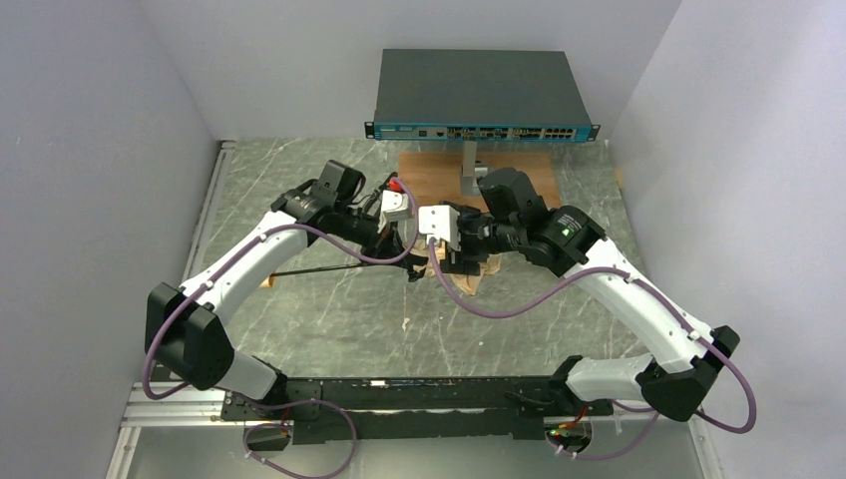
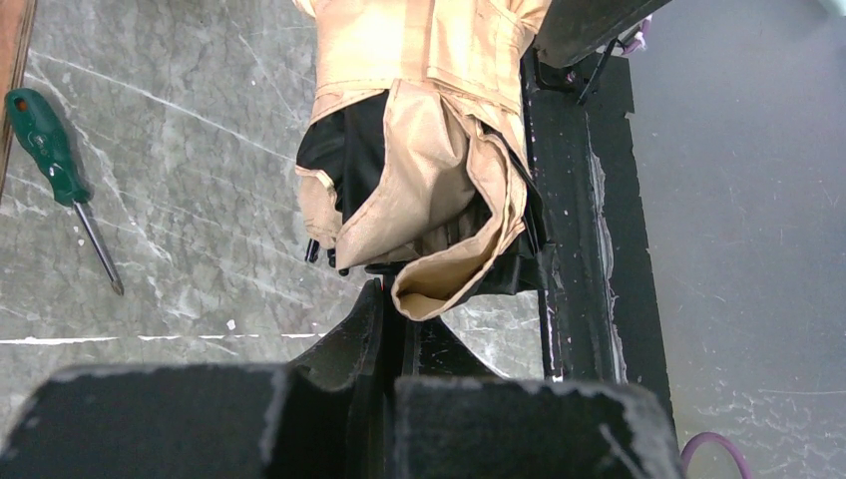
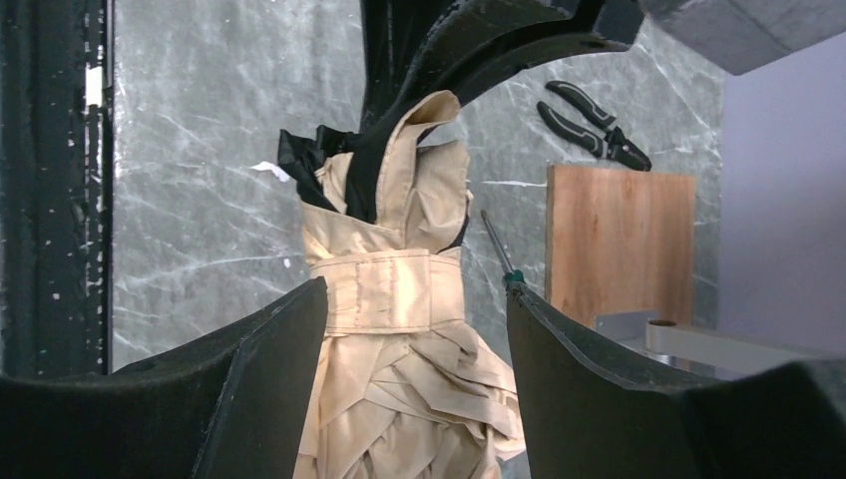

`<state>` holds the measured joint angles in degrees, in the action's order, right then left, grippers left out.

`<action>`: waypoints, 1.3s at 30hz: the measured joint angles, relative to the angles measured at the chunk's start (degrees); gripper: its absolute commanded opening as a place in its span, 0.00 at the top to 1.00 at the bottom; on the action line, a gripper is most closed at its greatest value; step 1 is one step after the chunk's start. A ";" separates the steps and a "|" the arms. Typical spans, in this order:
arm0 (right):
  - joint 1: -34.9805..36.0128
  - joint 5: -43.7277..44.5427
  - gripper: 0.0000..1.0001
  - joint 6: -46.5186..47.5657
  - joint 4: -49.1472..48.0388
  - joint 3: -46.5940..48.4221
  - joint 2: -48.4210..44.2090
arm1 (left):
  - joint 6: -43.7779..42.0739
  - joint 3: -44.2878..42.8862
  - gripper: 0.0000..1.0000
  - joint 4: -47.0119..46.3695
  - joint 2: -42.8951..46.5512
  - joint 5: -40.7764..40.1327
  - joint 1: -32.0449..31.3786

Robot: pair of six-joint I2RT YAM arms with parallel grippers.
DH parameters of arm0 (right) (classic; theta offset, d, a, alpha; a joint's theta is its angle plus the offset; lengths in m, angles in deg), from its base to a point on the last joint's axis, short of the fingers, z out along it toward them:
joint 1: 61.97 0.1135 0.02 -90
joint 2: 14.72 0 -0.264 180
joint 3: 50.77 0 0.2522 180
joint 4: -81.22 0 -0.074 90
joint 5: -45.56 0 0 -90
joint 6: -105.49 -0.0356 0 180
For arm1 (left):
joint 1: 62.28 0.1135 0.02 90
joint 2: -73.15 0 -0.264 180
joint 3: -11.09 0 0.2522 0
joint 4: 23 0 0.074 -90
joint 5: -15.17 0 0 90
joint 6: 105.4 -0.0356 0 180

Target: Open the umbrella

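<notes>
The left hand [image 2: 391, 311] is pinched shut on the thin shaft at the canopy edge of the umbrella [image 2: 419, 170], which is held between both hands over the middle of the bench [image 2: 180, 90]. The right hand [image 3: 414, 299] is spread, one finger on either side of the strapped bundle. The fabric is crinkly pale gold, with black lining showing. Nearby on the grey veined surface lie a green-handled screwdriver [image 2: 55, 150], black pliers [image 3: 597, 125] and a flat wooden board [image 3: 619, 239]
</notes>
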<state>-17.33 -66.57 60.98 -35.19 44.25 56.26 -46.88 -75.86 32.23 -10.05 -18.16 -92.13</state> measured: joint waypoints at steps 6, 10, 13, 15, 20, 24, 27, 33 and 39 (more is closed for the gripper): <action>-0.09 -1.88 0.46 -0.04 1.99 -0.33 0.33 | 0.04 0.00 1.00 -0.33 0.00 0.00 -0.04; -0.11 -3.21 0.65 -0.04 2.89 -0.55 0.74 | 0.33 0.00 1.00 -0.55 0.00 0.00 -0.04; -0.24 -3.63 0.83 0.31 2.93 -1.01 0.76 | 0.92 0.00 1.00 -0.48 0.00 0.00 -0.09; -0.39 -3.61 0.97 0.57 2.82 -1.07 0.81 | 1.36 0.00 1.00 -0.46 0.00 0.00 -0.11; -0.42 -3.69 1.00 1.73 2.82 -1.31 0.22 | 4.98 0.00 1.00 -1.90 0.00 0.00 0.66; -0.55 -3.10 1.00 3.76 1.84 -1.33 -0.52 | 11.89 0.28 1.00 -5.84 -0.13 2.47 2.91; -0.63 -2.21 1.00 5.14 0.63 -1.33 -0.96 | 17.44 0.46 1.00 -9.38 -0.70 5.05 4.66; 0.44 -2.89 1.00 5.97 4.22 -2.16 -1.40 | 24.68 0.46 1.00 -15.67 -2.43 6.08 7.89; 0.50 -2.38 1.00 5.97 5.92 -6.16 -2.84 | 28.20 0.52 1.00 -18.18 -2.58 8.28 8.92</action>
<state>-16.83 -68.96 66.95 -29.27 38.08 53.42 -18.69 -75.33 14.05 -12.63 -9.88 -83.21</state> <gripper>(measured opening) 0.007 0.054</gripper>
